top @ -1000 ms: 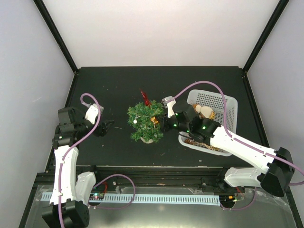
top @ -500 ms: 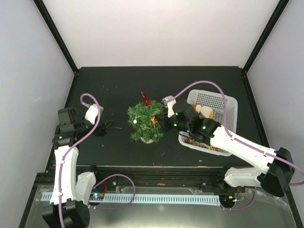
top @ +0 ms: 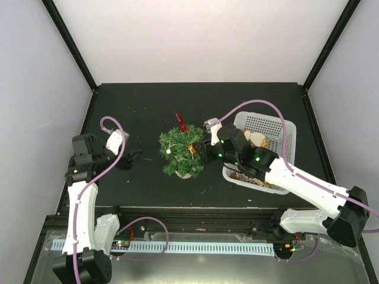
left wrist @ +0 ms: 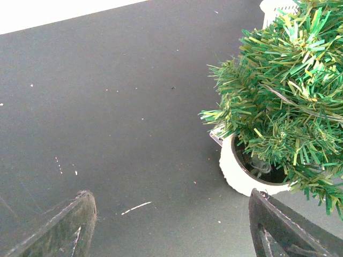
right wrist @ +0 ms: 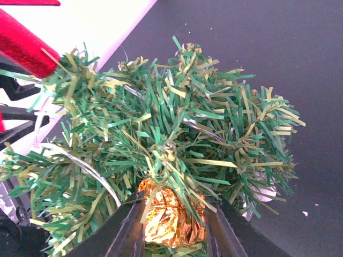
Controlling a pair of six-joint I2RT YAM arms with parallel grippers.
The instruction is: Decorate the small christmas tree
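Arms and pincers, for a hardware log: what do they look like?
Both the left arm and right arm have white link shells, black joint housings with small green lights, and a purple cable looping alongside. The left pincer and right pincer have dark grey-black fingers.

Lab test booth: white walls (top: 201,35), black table (top: 148,106).
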